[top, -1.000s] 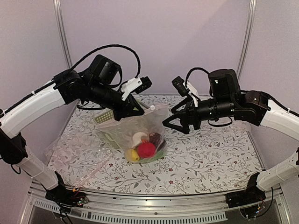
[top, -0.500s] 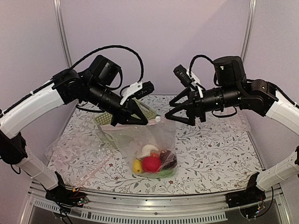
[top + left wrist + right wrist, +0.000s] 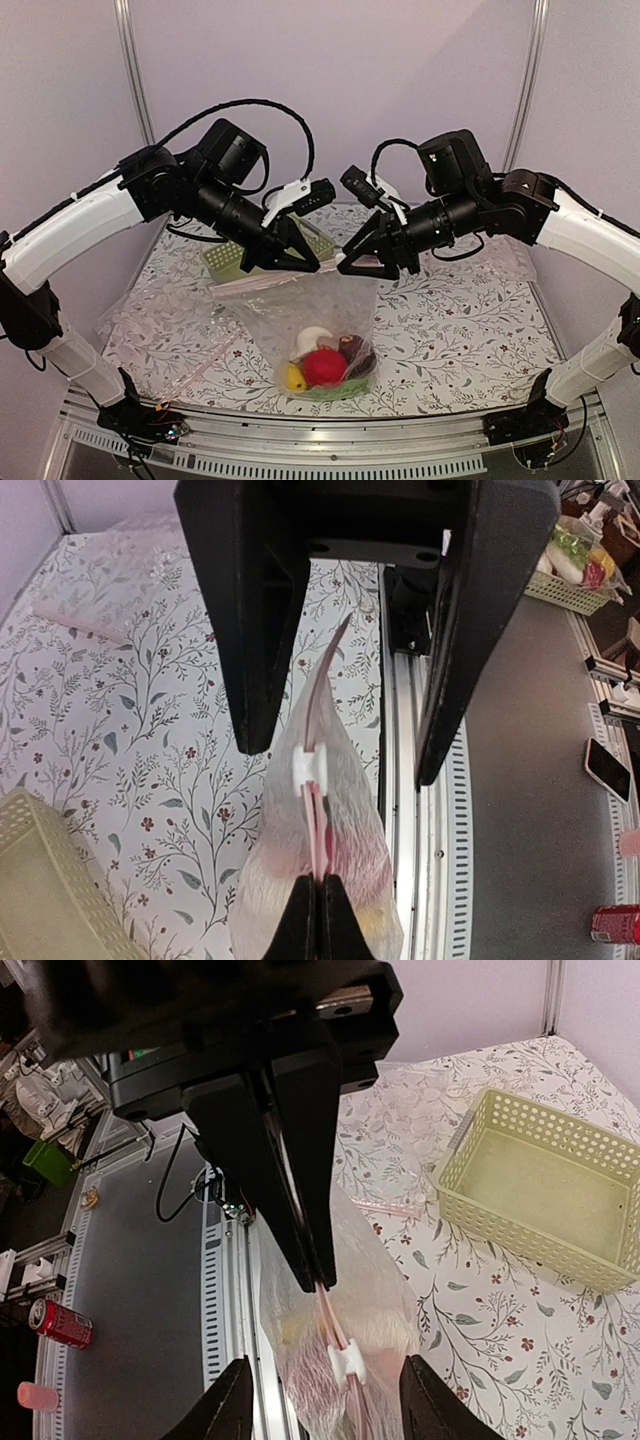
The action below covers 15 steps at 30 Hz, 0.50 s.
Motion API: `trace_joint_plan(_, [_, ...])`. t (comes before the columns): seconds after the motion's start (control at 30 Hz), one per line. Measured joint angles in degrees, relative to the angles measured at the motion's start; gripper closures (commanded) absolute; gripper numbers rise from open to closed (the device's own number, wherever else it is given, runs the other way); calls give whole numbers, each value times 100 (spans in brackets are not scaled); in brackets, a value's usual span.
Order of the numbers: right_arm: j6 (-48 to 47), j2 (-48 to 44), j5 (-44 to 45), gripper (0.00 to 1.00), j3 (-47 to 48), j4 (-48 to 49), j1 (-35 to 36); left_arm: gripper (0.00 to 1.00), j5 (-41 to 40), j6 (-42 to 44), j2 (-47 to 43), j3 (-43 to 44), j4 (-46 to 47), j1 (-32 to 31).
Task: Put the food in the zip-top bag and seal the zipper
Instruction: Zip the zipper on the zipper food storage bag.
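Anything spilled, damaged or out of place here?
Nothing spilled or damaged. The zip-top bag hangs from the left pincer, food pooled at its bottom. A spare clear bag lies crumpled at left on the table.

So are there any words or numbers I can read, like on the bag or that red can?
No text can be read anywhere.
Red can: any label is too small and blurred to read.
Zip-top bag, its white slider and the light green basket: no writing shows.
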Motion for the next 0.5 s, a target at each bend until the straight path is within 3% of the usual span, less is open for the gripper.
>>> trace_joint_plan(0.27, [107, 28, -114, 84, -2, 144, 0, 100, 9, 0, 28, 31, -7, -15])
trace_joint_plan(0.5, [133, 98, -144, 84, -46, 197, 0, 100, 7, 7, 28, 31, -9, -26])
